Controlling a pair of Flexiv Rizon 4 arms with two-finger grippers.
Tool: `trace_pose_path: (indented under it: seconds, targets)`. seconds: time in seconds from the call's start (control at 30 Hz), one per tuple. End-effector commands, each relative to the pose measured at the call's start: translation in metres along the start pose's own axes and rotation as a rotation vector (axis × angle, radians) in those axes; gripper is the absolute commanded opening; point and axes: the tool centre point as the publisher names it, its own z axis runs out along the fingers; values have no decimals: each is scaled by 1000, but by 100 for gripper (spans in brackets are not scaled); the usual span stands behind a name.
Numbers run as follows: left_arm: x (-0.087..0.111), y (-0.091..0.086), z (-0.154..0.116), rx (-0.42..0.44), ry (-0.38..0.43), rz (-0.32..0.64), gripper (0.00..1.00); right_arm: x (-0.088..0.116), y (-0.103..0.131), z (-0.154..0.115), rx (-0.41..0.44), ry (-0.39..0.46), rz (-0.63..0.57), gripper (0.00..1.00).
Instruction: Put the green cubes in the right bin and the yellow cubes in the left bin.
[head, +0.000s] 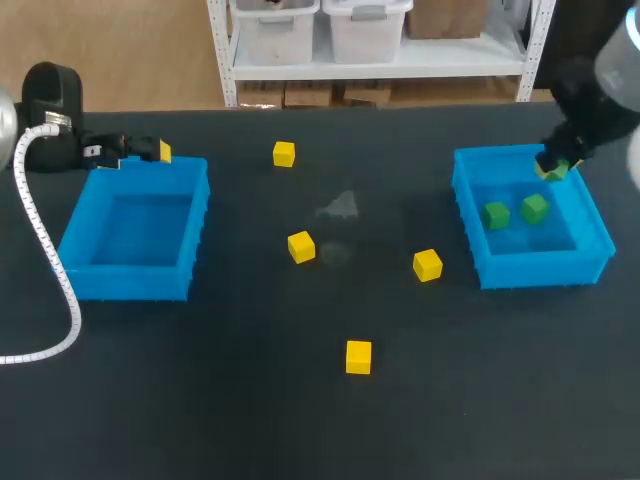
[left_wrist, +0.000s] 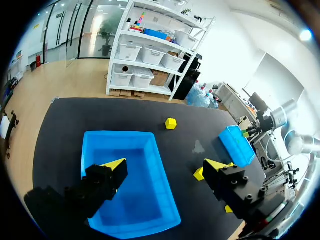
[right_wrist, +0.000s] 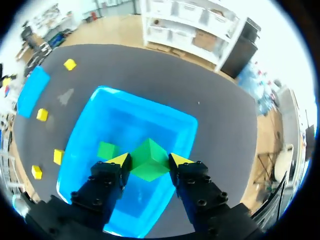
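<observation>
My right gripper (head: 553, 166) (right_wrist: 149, 162) is shut on a green cube (right_wrist: 150, 152) and hangs over the far end of the right blue bin (head: 470, 215) (right_wrist: 150, 107). Two more green cubes (head: 497, 214) (head: 535, 208) lie inside that bin; the right wrist view shows one green cube (right_wrist: 106, 150) beside the held one. Several yellow cubes lie on the dark table, among them one at the back (head: 284, 153), one in the middle (head: 301, 246) and one at the front (head: 358, 356). My left gripper (head: 150, 150) (left_wrist: 165, 165) is open, holds nothing, and hovers at the far edge of the left blue bin (head: 135, 275) (left_wrist: 120, 134).
A fourth yellow cube (head: 427, 264) sits just left of the right bin. A white ribbed cable (head: 45, 250) runs along the left bin's outer side. A faint pale smudge (head: 340, 207) marks the table's middle.
</observation>
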Motion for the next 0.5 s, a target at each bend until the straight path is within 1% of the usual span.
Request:
trace_pose_path:
  seconds: [0.03,0.07,0.1,0.13,0.17,0.2,0.23,0.27,0.3,0.5]
  targets:
    - [1,2,0,9,-5,2,100,9,8,-6,-80,-80,-62,7]
    - [1,2,0,9,-5,2,100,9,10,-6,-91,-81,-78,15]
    - [1,2,0,9,-5,2,100,9,13,-7,-102,-80,-97,20]
    - [1,2,0,9,-5,2,100,9,15,-7,-107,-80,-107,15]
    - [1,2,0,9,-5,2,100,9,17,-7,-113,-78,-129,14]
    - [1,2,0,9,-5,2,100,9,19,-8,-119,-77,-145,17]
    - [1,2,0,9,-5,2,100,8,20,-8,-122,-79,-148,27]
    - [1,2,0,9,-5,2,100,8,20,-9,-124,-78,-158,44]
    - [1,2,0,9,-5,2,100,7,21,-10,-126,-80,-161,100]
    - [1,2,0,9,-5,2,100,4,19,-15,-138,-114,-153,100]
